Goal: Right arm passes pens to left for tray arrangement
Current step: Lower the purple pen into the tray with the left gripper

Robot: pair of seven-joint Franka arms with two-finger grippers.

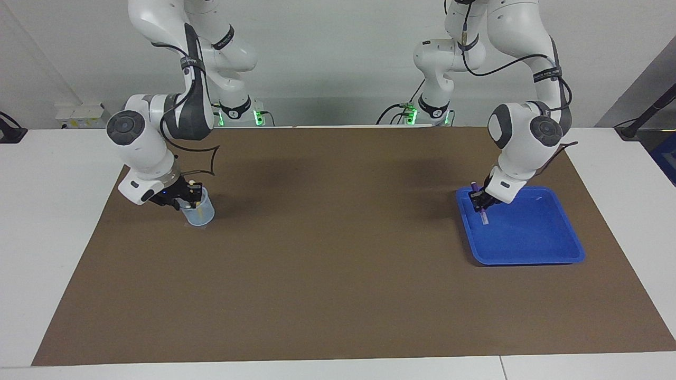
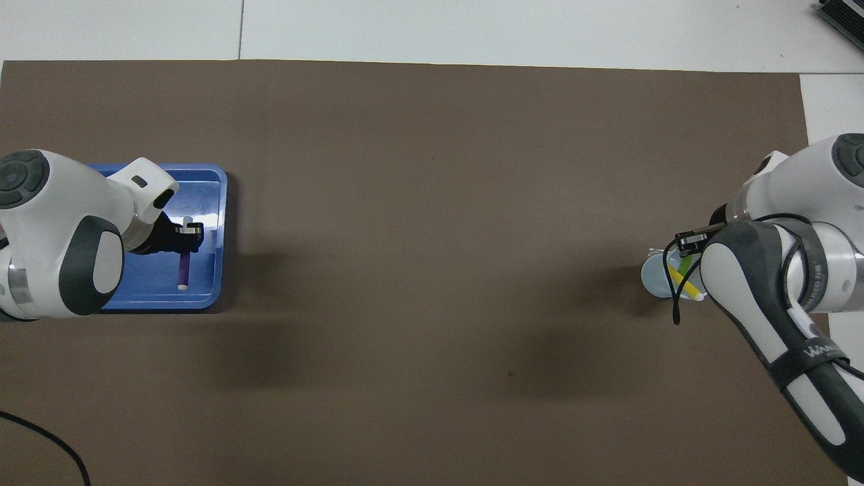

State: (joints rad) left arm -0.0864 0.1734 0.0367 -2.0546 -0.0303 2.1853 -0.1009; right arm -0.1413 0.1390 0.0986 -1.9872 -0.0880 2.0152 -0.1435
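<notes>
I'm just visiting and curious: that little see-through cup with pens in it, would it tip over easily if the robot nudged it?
Probably. The cup looks thin, light plastic, and the yellow pen and green pen lean past its rim, so weight sits high. The right gripper works at its rim, so a sideways pull might tilt or slide it.

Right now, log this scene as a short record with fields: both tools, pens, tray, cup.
left tool: shut on the purple pen, low over the blue tray
right tool: at the mouth of the clear cup; grip unclear
cup contents: yellow pen and green pen
tray: toward the left arm's end, on the brown mat
pens lying in tray: none seen
</notes>
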